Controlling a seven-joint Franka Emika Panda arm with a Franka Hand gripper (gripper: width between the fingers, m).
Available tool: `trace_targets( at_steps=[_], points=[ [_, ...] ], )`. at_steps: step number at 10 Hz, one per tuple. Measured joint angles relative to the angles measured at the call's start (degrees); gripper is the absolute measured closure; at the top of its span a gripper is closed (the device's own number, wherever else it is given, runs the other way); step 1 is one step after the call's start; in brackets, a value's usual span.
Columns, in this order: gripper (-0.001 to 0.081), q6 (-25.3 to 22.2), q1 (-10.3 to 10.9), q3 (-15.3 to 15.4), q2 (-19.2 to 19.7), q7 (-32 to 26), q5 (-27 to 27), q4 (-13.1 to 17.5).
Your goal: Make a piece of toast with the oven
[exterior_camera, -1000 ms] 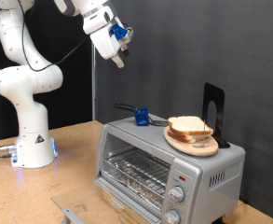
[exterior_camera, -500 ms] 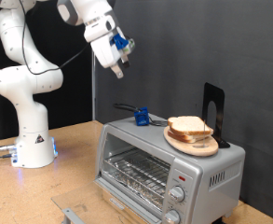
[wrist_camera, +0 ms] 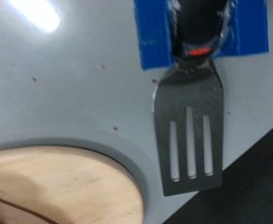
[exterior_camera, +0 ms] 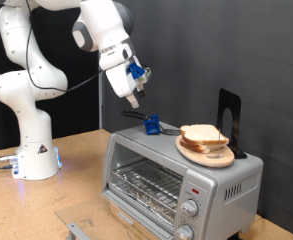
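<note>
The silver oven [exterior_camera: 176, 175] stands at the exterior view's bottom right, its wire rack [exterior_camera: 146, 185] showing at the front. On its top a wooden plate [exterior_camera: 210, 156] carries a pile of bread slices [exterior_camera: 203, 135]; no single slice lies apart from the pile. A metal spatula with a blue-taped handle [exterior_camera: 151, 125] lies on the oven top beside the plate. My gripper [exterior_camera: 134, 100] hangs just above the spatula handle and holds nothing. The wrist view shows the spatula blade [wrist_camera: 187, 131], the blue tape [wrist_camera: 201, 33] and the plate's edge [wrist_camera: 52, 191], but no fingers.
A black upright stand [exterior_camera: 229, 120] sits on the oven top behind the plate. Round knobs [exterior_camera: 191, 207] and a red light [exterior_camera: 194, 188] are on the oven's front right. My white arm's base [exterior_camera: 31, 150] stands at the exterior view's left on the wooden table [exterior_camera: 46, 205].
My gripper has come down, from high above the oven to just above the spatula handle. Bread, plate and oven have not moved.
</note>
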Motion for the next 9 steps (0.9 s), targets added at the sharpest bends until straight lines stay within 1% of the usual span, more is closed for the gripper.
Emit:
trace_targets(
  at_steps=[2,5,9],
  points=[
    [-0.0002,1.5,0.8,1.2,1.9,0.0,0.3,-0.1],
    [-0.0002,3.2,0.9,3.4,3.9,0.4,0.3,-0.6],
    [-0.0002,5.9,0.9,5.5,5.6,1.5,0.3,-1.6]
  ],
)
